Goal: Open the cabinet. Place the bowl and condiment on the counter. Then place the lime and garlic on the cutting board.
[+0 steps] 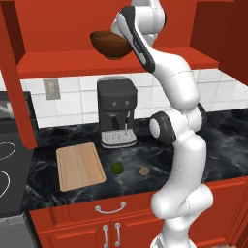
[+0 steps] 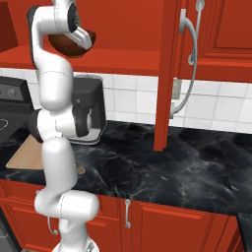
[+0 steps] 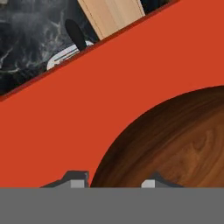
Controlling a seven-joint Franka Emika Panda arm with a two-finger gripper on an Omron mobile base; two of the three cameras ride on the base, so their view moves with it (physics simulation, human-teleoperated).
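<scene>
Black counter (image 1: 145,155); red cabinet (image 1: 97,63) open.

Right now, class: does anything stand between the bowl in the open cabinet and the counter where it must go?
Yes, in part. The coffee machine stands on the counter straight below the bowl, whose rim is between the tool's open fingers. Beside the machine, nothing visible blocks the bare counter to the right.
</scene>
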